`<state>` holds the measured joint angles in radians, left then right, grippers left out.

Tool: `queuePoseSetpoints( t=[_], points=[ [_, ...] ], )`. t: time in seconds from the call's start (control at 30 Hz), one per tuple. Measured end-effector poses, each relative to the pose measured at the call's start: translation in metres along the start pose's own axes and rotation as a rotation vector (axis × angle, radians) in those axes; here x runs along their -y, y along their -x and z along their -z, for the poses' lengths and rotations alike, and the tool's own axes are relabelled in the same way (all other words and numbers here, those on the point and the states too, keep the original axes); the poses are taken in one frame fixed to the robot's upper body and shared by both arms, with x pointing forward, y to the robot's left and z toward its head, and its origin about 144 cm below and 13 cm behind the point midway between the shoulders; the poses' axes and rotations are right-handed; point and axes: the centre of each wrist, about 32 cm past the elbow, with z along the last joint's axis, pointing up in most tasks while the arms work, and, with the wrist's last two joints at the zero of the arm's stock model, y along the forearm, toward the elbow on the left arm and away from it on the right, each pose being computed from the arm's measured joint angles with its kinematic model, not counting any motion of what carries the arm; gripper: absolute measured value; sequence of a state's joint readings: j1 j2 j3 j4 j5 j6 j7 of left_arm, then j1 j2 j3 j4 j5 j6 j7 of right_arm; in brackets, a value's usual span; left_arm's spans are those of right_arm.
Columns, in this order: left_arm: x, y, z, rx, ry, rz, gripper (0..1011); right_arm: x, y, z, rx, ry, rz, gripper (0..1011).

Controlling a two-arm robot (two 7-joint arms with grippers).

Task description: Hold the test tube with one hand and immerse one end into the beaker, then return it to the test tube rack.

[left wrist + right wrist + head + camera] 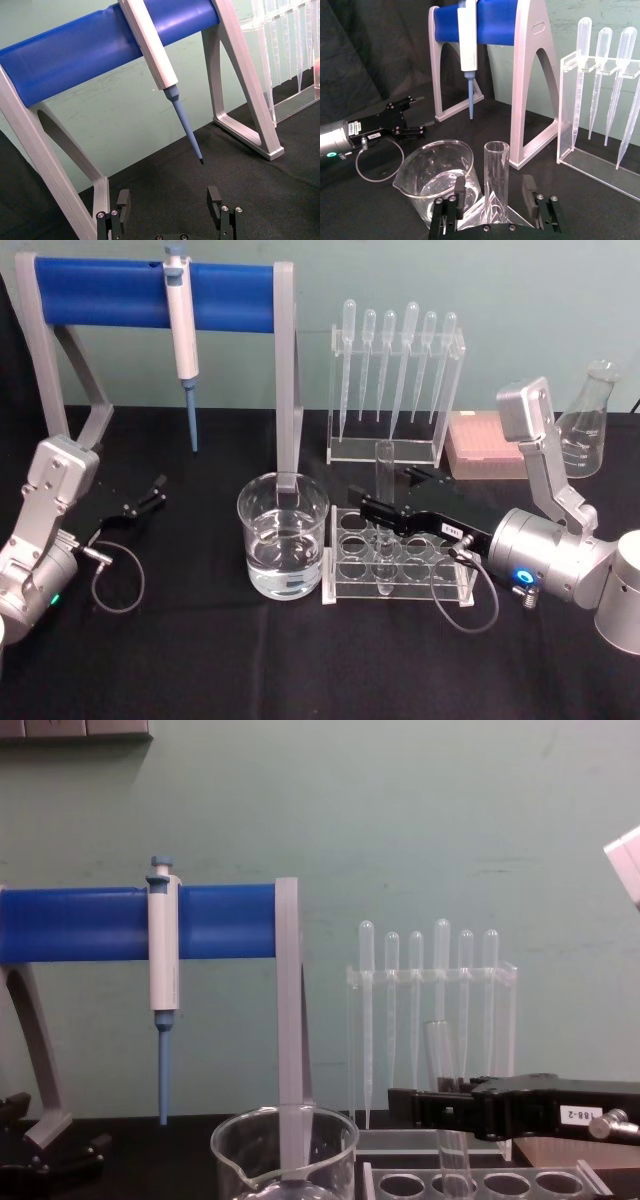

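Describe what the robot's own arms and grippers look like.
The left arm and right arm are silver-grey, built of boxy links and round joints. The left shows a small green light, the right a glowing blue ring. The left gripper and right gripper are black with flat jaws. A thin grey cable loops at each wrist. The right gripper carries a white number label.

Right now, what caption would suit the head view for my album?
Right gripper, fingers open, straddles the test tube standing in its rack beside the beaker; left gripper rests open, far left.
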<state>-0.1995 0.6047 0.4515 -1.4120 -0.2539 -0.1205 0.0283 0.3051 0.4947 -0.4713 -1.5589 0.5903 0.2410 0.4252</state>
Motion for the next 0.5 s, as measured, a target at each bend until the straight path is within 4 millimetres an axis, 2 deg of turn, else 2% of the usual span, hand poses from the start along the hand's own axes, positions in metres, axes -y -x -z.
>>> queuePoseSetpoints(
  t=[0.17, 0.33, 0.37, 0.47, 0.5],
  points=[
    [0.0, 0.0, 0.0, 0.0, 0.0, 0.0, 1000, -0.0001, 0.0011, -0.0009, 0.012, 0.004, -0.001, 609],
    [0.0, 0.0, 0.0, 0.0, 0.0, 0.0, 1000, 0.0001, 0.0018, -0.0008, 0.022, 0.005, 0.003, 447],
    [0.0, 0.0, 0.0, 0.0, 0.0, 0.0, 1000, 0.0003, 0.0021, -0.0009, 0.028, 0.005, 0.004, 390],
    [0.0, 0.0, 0.0, 0.0, 0.0, 0.0, 1000, 0.0006, 0.0029, -0.0012, 0.035, 0.004, 0.005, 330],
    [0.0, 0.0, 0.0, 0.0, 0.0, 0.0, 1000, 0.0007, 0.0033, -0.0013, 0.039, 0.002, 0.006, 264]
  ],
)
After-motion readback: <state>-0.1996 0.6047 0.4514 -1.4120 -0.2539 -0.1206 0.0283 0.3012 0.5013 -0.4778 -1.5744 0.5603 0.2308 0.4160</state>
